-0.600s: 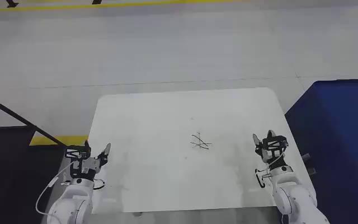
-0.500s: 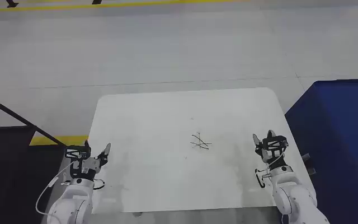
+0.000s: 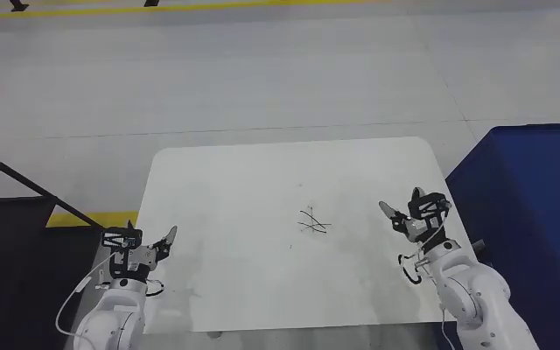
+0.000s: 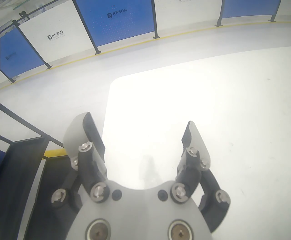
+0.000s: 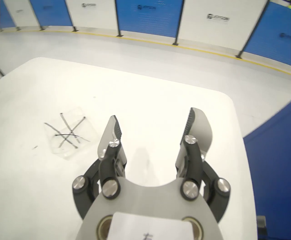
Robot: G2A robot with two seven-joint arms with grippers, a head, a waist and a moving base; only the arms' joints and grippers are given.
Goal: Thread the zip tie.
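Observation:
Several thin dark zip ties [image 3: 312, 222] lie crossed in a small pile near the middle of the white table [image 3: 262, 184]. In the right wrist view the zip ties [image 5: 67, 133] seem to rest on a clear square sheet. My right gripper [image 3: 400, 210] hovers open over the table's right side, a little to the right of the ties, with nothing between its fingers [image 5: 113, 128]. My left gripper [image 3: 150, 238] is open and holds nothing at the table's left edge, far from the ties; its fingers [image 4: 89, 133] straddle that edge.
A blue panel [image 3: 516, 219] stands close to the table's right edge beside my right arm. A black frame [image 3: 44, 197] runs along the left. Blue and white barriers [image 5: 147, 16] ring the floor beyond the table.
My right gripper has shifted up and to the left, towards the zip ties, and turned slightly. The left gripper has barely moved.

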